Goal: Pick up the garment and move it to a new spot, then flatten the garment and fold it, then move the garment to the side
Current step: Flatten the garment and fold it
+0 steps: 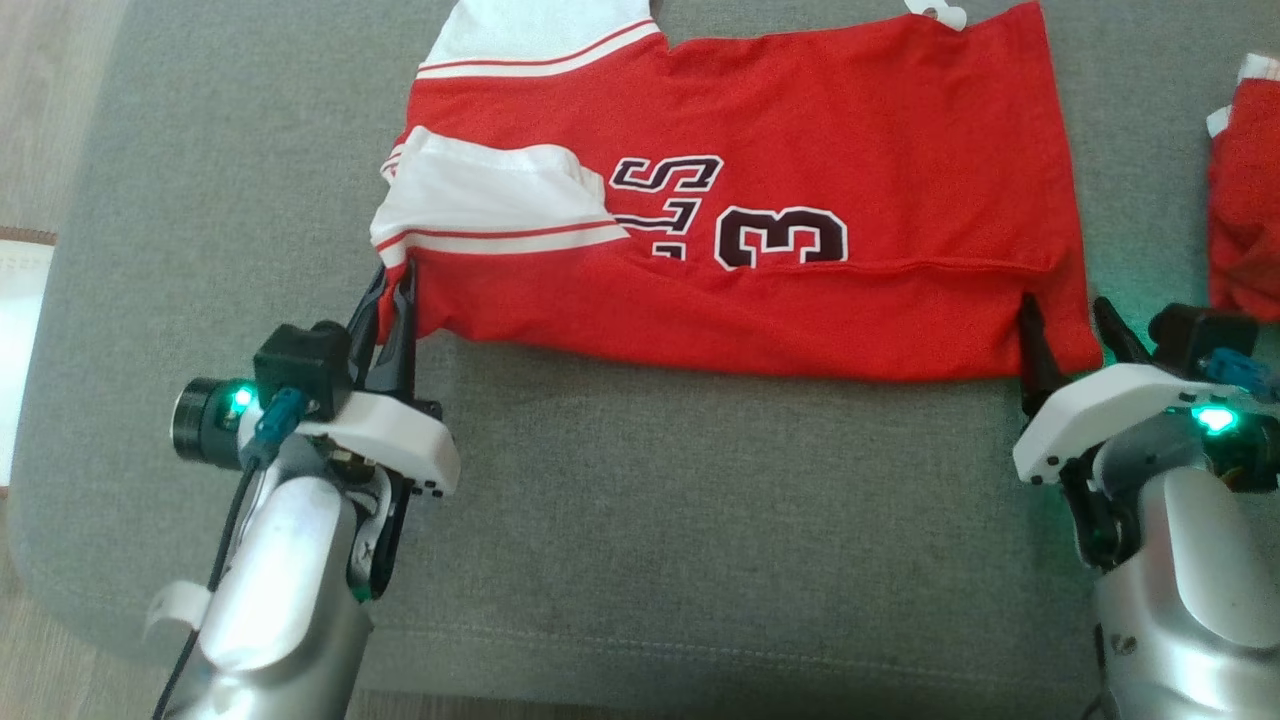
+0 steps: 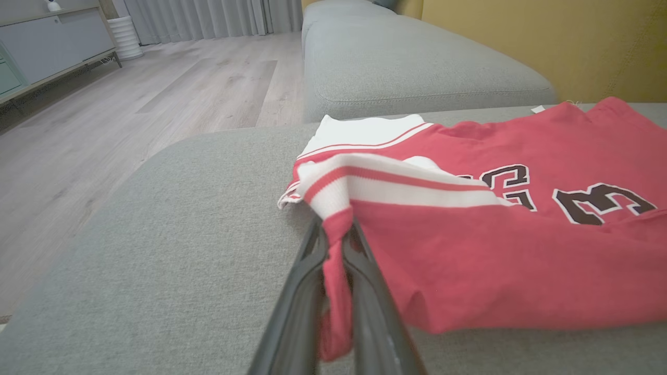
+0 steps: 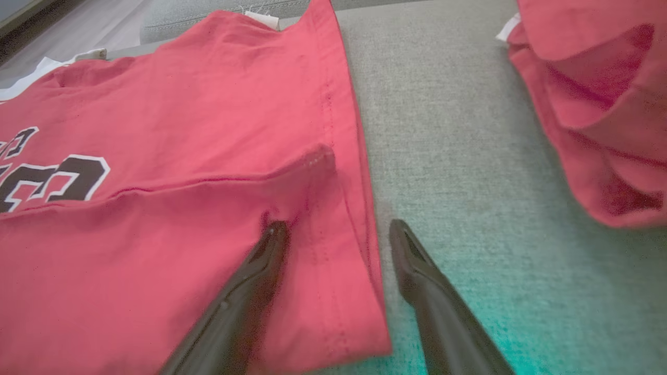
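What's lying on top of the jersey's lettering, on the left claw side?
A white sleeve with a red stripe is folded over the jersey, hiding part of the black lettering. The 3 is uncovered.

The garment (image 1: 820, 130) was bright red, with white sleeve panels crossed by thin red stripes just beyond the dark fingers of the left gripper (image 1: 393, 285). Its numerals, ahead of and between both grippers, were near-black and outlined in white. The right gripper (image 1: 1066, 310) had the same dark fingers on a white and silver body that glowed green. To its right was a red cloth (image 1: 1245, 200) with white trim. The cushion (image 1: 700, 500) beneath was flecked grey. Past the left gripper were a pale wood floor (image 2: 156, 104) and a mustard-yellow sofa back.
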Controlling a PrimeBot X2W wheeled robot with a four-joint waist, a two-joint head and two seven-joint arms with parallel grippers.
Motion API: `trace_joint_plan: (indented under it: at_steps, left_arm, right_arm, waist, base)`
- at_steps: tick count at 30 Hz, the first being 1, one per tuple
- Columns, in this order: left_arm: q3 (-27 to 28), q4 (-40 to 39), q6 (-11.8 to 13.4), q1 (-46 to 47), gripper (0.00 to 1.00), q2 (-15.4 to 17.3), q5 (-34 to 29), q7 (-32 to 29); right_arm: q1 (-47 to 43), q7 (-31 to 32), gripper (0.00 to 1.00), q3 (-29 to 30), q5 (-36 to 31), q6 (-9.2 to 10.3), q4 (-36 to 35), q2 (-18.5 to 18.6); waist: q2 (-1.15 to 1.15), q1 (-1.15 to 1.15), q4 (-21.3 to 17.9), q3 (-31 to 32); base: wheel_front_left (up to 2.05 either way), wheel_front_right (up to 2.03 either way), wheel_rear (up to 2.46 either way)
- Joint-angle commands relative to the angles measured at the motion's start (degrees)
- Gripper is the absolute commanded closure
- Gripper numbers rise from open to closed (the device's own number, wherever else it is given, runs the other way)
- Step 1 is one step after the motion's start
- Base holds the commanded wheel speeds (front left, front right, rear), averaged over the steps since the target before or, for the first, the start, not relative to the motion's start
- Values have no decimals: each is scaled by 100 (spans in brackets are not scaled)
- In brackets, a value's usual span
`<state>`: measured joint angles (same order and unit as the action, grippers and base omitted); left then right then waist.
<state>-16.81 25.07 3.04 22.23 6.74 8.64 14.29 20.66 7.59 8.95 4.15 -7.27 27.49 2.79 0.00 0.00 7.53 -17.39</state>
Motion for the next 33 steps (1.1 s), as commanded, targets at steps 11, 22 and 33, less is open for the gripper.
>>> trace_joint_plan:
  at_steps: [11,22,33]
  left_arm:
    - [152,41,71,-175,100,283,-40,66]
    - [195,-46,124,-791,100,466,113,-98]
    - [-74,-506,70,-1467,100,460,212,-649]
  right_arm:
    - [-16,-245,100,-134,89,-22,-110,9]
    - [-864,168,100,66,464,-22,-1001,9]
    - [-1841,799,100,172,758,-22,-1767,9]
  waist:
    - [0,0,-197,426]
    - [0,0,-324,1052]
    - [0,0,-380,1268]
  base:
    - [0,0,0]
    - [0,0,0]
    - [0,0,0]
